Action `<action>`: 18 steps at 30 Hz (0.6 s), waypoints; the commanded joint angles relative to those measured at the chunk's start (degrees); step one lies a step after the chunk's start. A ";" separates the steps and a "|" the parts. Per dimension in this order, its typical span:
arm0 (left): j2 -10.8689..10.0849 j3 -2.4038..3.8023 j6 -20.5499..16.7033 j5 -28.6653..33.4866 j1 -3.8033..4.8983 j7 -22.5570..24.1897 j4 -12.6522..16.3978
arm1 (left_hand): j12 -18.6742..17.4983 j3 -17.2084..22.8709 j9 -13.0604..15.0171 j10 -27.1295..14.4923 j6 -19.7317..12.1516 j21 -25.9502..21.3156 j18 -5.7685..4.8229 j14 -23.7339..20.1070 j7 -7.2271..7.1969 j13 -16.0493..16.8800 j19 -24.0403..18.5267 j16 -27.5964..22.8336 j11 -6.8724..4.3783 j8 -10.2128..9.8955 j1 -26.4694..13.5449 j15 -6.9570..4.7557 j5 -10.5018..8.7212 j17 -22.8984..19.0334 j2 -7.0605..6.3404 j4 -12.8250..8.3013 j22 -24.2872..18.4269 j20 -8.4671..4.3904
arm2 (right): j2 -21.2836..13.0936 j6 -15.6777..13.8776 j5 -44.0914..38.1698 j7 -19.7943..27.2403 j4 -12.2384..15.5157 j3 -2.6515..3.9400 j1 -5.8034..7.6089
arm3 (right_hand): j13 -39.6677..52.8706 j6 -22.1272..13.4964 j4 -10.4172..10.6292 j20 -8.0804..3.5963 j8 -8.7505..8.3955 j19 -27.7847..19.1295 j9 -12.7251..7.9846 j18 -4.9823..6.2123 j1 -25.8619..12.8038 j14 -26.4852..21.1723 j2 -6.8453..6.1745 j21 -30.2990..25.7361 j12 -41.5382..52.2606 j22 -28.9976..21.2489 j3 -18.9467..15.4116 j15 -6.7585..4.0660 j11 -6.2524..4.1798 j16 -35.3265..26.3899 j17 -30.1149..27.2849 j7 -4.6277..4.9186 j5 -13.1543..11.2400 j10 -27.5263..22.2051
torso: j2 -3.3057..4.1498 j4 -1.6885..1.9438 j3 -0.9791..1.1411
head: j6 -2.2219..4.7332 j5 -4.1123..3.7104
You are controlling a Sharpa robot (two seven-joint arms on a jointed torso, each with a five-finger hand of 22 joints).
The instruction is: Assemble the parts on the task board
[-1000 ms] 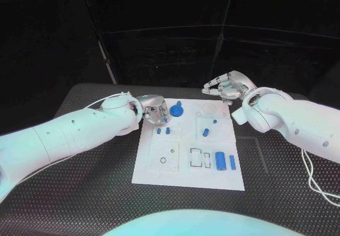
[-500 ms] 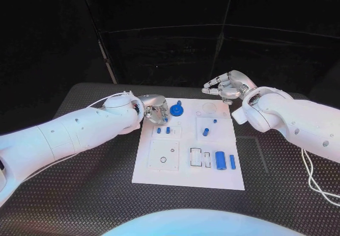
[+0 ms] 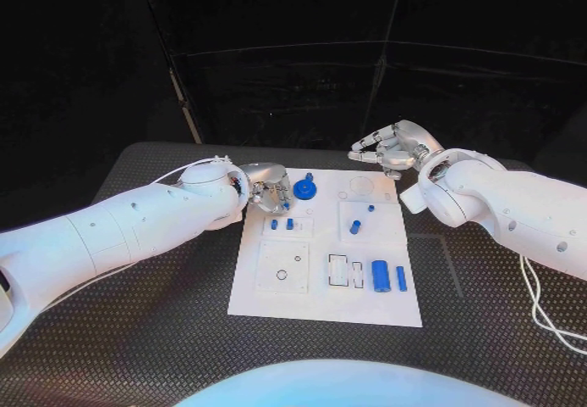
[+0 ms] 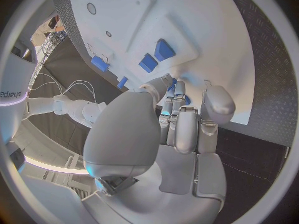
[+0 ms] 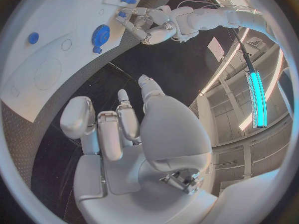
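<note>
The left hand point(image 4: 168, 134) is hovering over the white task board point(image 4: 206, 40), its fingers point(image 4: 187, 129) curling in close together. Two blue parts point(image 4: 157, 56) are standing side by side on the board just beyond the fingertips; the black table point(image 4: 274, 50) is lying alongside.

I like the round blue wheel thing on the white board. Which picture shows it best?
The head view: the blue wheel sits unblocked at the task board's far end. The right wrist view shows it larger but bent. In the left wrist view I cannot make it out.
</note>
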 commanded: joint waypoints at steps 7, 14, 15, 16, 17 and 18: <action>-0.06 -0.07 0.46 0.26 -0.06 -0.10 -0.03 | -1.31 1.52 -0.21 -1.57 -6.96 -0.54 -0.60 1.48 -0.05 -0.15 -0.61 -0.21 0.18 -0.17 -1.67 0.30 -0.22 -0.51 -1.20 -0.29 3.55 0.22 | -0.01 0.42 -0.10 0.43 0.03 0.04 0.10 | -0.22 -0.35 0.10 -0.33 0.21 0.04 -0.07 -0.03 0.14 4.23 0.66 -0.34 -0.08 -0.17 -0.11 -0.49 -0.05 -0.42 6.55 0.11 0.19 -0.30 | 0.03 0.02 -0.01 | 0.04 0.00; -0.13 -0.07 -0.22 0.26 -0.06 -0.17 -0.14 | -1.56 1.80 -0.18 -2.34 -8.36 -1.03 -0.55 1.38 -0.16 -0.21 -0.77 -0.32 0.45 -0.15 -2.20 0.52 -0.26 -0.83 -1.68 -0.31 3.50 0.38 | -0.16 0.72 -1.08 0.02 -0.12 0.04 0.10 | -2.83 -0.77 -0.09 -0.30 0.09 -0.52 -0.14 0.16 0.52 4.07 0.50 -0.92 -2.31 -1.26 -0.17 -0.45 0.02 -0.73 5.96 0.21 -0.15 -2.42 | 0.02 0.02 -0.01 | 0.08 -0.05; -0.16 -0.07 -0.26 0.26 -0.06 -0.22 -0.15 | -1.58 1.83 -0.19 -2.46 -8.65 -1.06 -0.55 1.36 -0.21 -0.22 -0.78 -0.34 0.49 -0.16 -2.29 0.55 -0.26 -0.89 -1.76 -0.31 3.50 0.41 | -0.18 0.86 -1.49 -0.15 -0.21 0.03 0.10 | -5.92 -0.90 -0.07 -0.28 0.09 -0.67 -0.13 0.21 0.64 3.98 0.52 -1.09 -5.03 -1.52 -0.19 -0.43 0.04 -0.92 5.63 0.22 -0.33 -4.81 | 0.02 0.02 -0.02 | 0.07 -0.08; -0.20 -0.07 -0.25 0.26 -0.06 -0.35 -0.14 | -1.58 1.86 -0.18 -2.55 -8.86 -1.10 -0.55 1.35 -0.23 -0.22 -0.80 -0.34 0.52 -0.16 -2.36 0.57 -0.26 -0.91 -1.82 -0.31 3.50 0.43 | -0.21 1.29 -2.10 -0.58 -0.32 0.03 0.10 | -9.86 -1.00 -0.01 -0.28 0.12 -0.86 -0.12 0.27 0.77 3.75 0.60 -1.33 -8.62 -1.89 -0.18 -0.44 0.02 -1.39 4.76 0.20 -0.63 -7.79 | 0.00 0.03 -0.03 | 0.08 -0.11; -0.23 -0.07 -0.25 0.27 -0.06 -0.48 -0.10 | -1.58 1.86 -0.18 -2.55 -8.87 -1.10 -0.55 1.35 -0.24 -0.22 -0.80 -0.34 0.52 -0.15 -2.36 0.57 -0.26 -0.91 -1.82 -0.31 3.50 0.43 | -0.24 1.83 -2.65 -1.03 -0.40 0.03 0.10 | -15.18 -1.12 0.06 -0.27 0.14 -1.50 -0.12 0.47 0.93 3.23 0.65 -2.02 -13.66 -3.13 -0.16 -0.48 0.02 -2.38 2.99 0.20 -1.46 -11.85 | -0.01 0.04 -0.03 | 0.09 -0.14; -0.34 -0.07 -0.38 0.27 -0.09 -0.70 0.03 | -1.59 1.91 -0.18 -2.64 -9.03 -1.15 -0.54 1.39 -0.23 -0.22 -0.81 -0.23 0.54 -0.15 -2.38 0.59 -0.25 -0.71 -1.84 -0.34 3.50 0.45 | -0.31 2.76 -3.73 -1.77 -0.56 0.03 0.11 | -22.44 -1.31 0.18 -0.29 0.12 -2.86 -0.12 0.94 1.09 2.21 0.70 -3.50 -20.84 -5.78 -0.18 -0.42 0.10 -4.26 -0.27 0.22 -3.41 -17.56 | -0.02 0.04 -0.03 | 0.09 -0.15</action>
